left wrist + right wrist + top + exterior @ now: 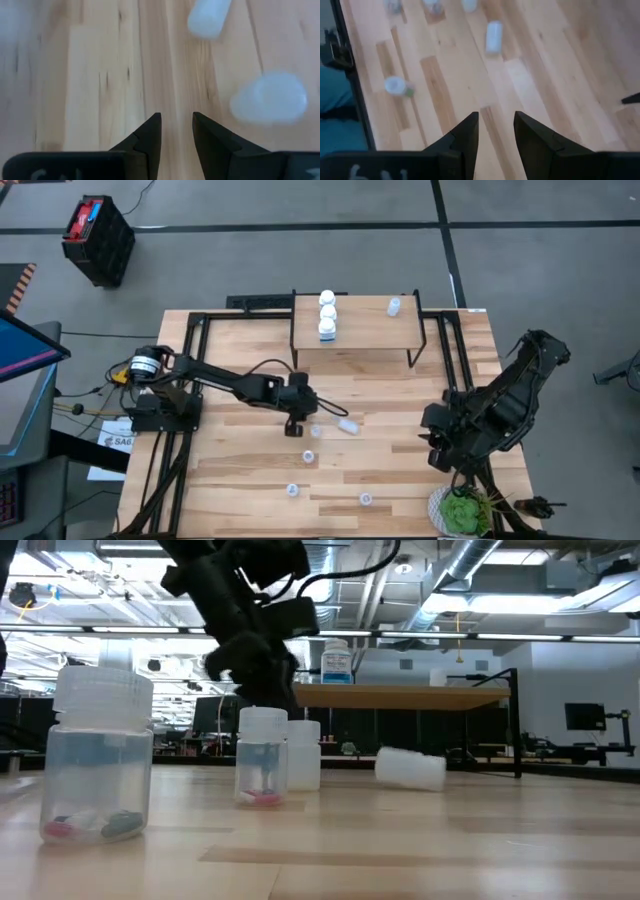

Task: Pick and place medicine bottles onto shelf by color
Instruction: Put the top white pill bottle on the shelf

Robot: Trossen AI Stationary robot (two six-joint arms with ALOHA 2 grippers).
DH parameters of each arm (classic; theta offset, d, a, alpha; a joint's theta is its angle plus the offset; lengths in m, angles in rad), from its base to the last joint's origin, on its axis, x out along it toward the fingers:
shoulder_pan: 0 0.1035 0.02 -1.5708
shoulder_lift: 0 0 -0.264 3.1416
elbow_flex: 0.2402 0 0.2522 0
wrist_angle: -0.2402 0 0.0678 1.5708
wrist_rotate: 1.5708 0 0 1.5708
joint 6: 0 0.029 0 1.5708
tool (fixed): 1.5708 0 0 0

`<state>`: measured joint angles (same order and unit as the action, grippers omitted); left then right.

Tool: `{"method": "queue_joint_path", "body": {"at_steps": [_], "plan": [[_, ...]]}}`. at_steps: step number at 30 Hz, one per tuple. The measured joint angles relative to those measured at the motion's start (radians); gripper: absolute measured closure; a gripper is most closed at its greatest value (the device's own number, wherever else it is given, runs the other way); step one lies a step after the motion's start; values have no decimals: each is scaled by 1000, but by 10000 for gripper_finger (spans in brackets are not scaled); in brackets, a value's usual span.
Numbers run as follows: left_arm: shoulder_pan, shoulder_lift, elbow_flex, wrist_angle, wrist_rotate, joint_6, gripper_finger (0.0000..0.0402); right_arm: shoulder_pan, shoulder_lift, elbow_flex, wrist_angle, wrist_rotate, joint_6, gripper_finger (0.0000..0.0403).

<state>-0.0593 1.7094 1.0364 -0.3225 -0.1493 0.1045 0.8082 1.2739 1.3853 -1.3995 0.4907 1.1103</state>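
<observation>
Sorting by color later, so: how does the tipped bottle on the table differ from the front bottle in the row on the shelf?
The tipped bottle lies on its side on the table; the front shelf bottle stands upright on the shelf. The tipped one lies apart from others; the shelf one stands in a row of three. Both look white.

I judged it an industrial lab: exposed silver ceiling ducts (480, 565), dark wall monitor (583, 717), grey concrete floor (300, 260).

Bright, even overhead light, soft shadows; blurred left wrist view, glaring ceiling lamps behind.
</observation>
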Motion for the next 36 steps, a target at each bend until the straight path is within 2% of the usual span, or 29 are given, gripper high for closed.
{"method": "queue_joint_path", "body": {"at_steps": [5,11,15,18,22,24,27,32,36], "plan": [[0,-43,0,-82,-22,-11,303,-47,64,0,-1,63,0,256],[0,-83,-1,-186,-19,-16,303,-154,221,-1,-5,120,66,256],[0,-97,-2,-202,-15,-19,303,-181,282,-1,-22,124,64,255],[0,-98,-1,-199,-16,-19,303,-158,274,-60,-50,136,97,255],[0,-98,-1,-203,-15,-19,303,-108,196,-231,-12,168,298,256],[0,-97,-1,-202,-15,-19,303,-87,146,-333,74,168,361,256],[0,-97,-1,-201,-15,-20,303,-66,76,-484,308,169,366,255],[0,-97,-1,-182,-15,-21,303,-73,5,-751,864,182,111,256],[0,-96,-2,-156,-15,-15,303,-127,-12,-893,1191,190,-58,256]]}}
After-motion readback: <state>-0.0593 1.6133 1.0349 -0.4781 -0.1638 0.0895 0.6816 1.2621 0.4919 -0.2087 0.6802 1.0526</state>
